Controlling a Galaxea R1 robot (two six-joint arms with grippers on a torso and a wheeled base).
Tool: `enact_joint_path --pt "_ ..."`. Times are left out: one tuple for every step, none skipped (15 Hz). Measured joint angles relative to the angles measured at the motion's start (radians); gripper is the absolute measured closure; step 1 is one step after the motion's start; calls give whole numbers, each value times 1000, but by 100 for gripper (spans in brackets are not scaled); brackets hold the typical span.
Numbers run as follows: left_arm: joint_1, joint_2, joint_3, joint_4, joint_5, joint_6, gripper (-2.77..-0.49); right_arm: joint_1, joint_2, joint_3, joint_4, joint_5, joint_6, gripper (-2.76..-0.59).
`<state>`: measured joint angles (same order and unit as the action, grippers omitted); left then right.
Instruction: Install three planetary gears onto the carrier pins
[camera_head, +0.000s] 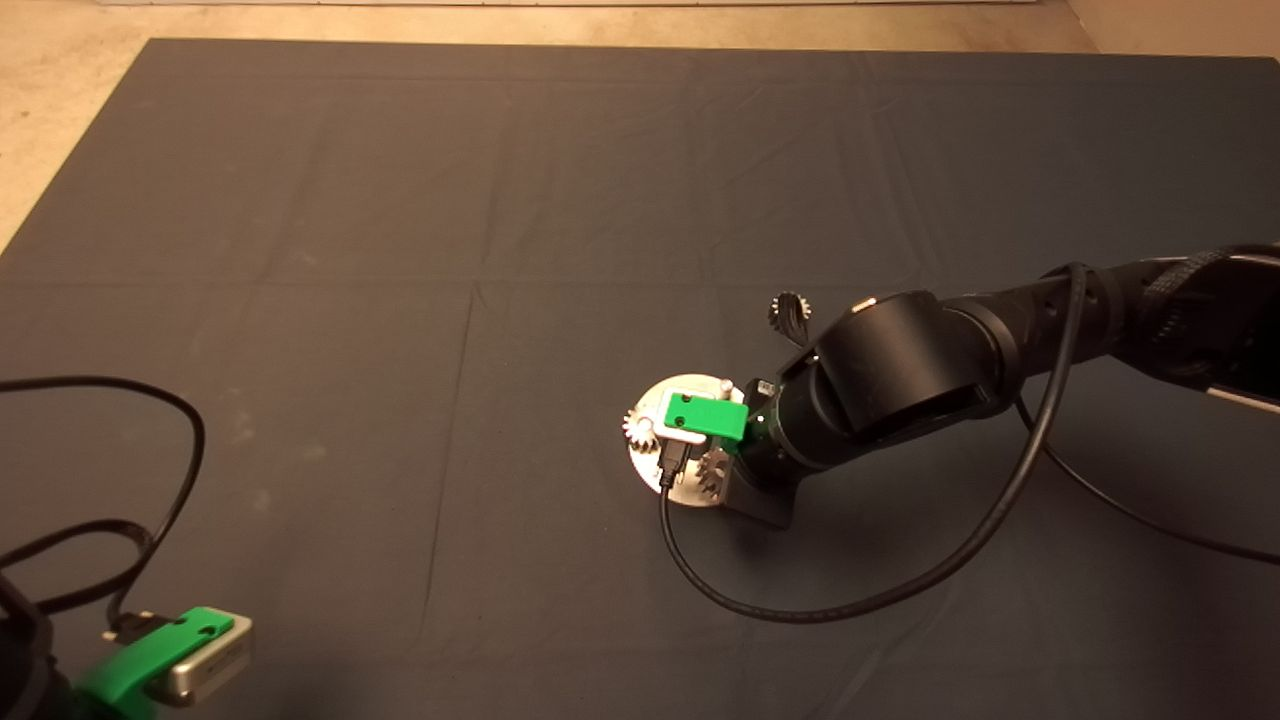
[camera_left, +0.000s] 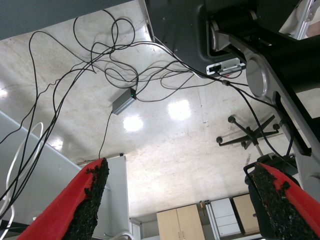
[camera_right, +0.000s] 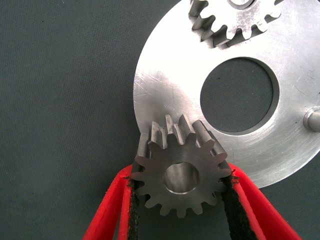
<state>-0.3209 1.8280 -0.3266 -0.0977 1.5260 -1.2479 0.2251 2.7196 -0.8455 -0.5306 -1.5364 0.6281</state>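
We see the right green gripper (camera_right: 180, 200) with its two red fingers pinching a small grey toothed metal spur gear (camera_right: 180, 175), one black pad (camera_right: 229, 202) pressed on each flank of the teeth. The gear lies flat between the fingers with its centre bore facing up, and it overlaps the rim of the flat round silver metal plate (camera_right: 165, 95). In the right wrist view the plate's large centre hole (camera_right: 239, 95) sits at about one o'clock from the held gear. A second silver spur gear (camera_right: 235, 20) rests on the plate beyond that hole, partly cut off by the picture edge. One bare short silver cylindrical stud (camera_right: 312, 120) stands on the plate at about two o'clock from the held gear; we cannot tell whether the held gear's bore is over a stud.

In the head view the black right arm (camera_head: 900, 370) reaches in over the dark mat (camera_head: 400, 250) and covers much of the plate (camera_head: 690, 494). On the plate, one gear (camera_head: 639, 430) shows at its nine o'clock edge and another (camera_head: 714, 470) near five o'clock. A further dark gear (camera_head: 789, 308) lies on the mat well apart from the plate, at about one o'clock from it.

The left green gripper (camera_left: 182, 200) waits at the lower left of the head view, its red fingers spread wide and holding nothing.
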Motion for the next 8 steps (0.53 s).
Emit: enact_joint_path --pt "0 0 0 0 0 0 -204 0 -1 0 0 2 -1 -96" --pt "0 0 0 0 0 0 -204 1 -3 0 0 6 -3 -95" --pt "0 0 0 0 0 0 -204 1 -2 0 1 5 -3 -95" --pt "0 0 0 0 0 0 -204 2 -2 0 1 6 -3 -95" --pt "0 0 0 0 0 0 -204 2 -3 0 1 5 -4 -95" --pt "0 0 0 0 0 0 -204 4 -3 -2 1 4 -4 -95" --pt "0 0 0 0 0 0 -204 8 -4 -3 1 3 -4 -95" --pt "0 -2 0 0 0 0 -204 13 -4 -4 2 1 -4 -95"
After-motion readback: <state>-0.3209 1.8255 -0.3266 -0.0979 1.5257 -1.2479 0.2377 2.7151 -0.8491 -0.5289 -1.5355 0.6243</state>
